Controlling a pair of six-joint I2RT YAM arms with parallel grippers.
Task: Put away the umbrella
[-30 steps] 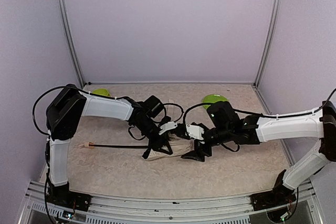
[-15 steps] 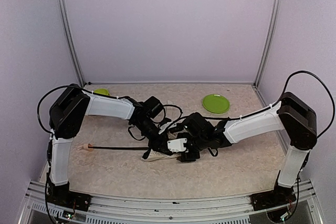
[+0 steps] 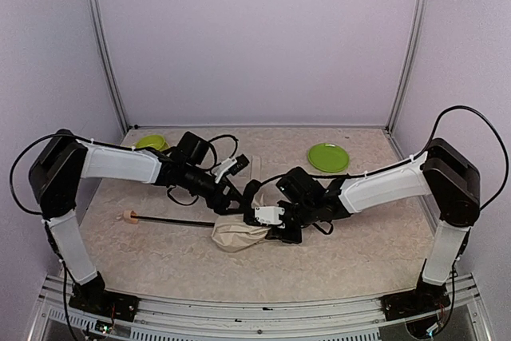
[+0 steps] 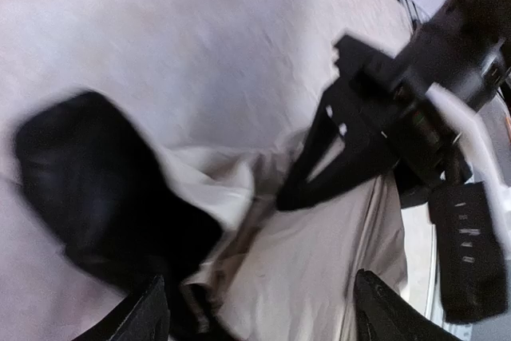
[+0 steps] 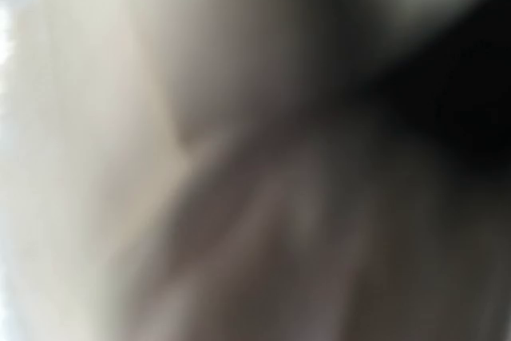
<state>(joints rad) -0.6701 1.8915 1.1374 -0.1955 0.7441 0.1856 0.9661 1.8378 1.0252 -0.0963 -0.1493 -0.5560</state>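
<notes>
Pale lilac walls (image 3: 255, 37) with metal corner posts (image 3: 104, 45) — beige speckled tabletop (image 3: 160, 265), evenly lit

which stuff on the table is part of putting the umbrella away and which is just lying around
Job: umbrella, its cream canopy bunched mid-table, black shaft and knob stretching left.

Lying about: green plate at back right; green dish at back left, partly hidden.

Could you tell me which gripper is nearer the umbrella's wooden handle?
Left. The left gripper is over the canopy; the right gripper is at its end farthest from the handle.
</notes>
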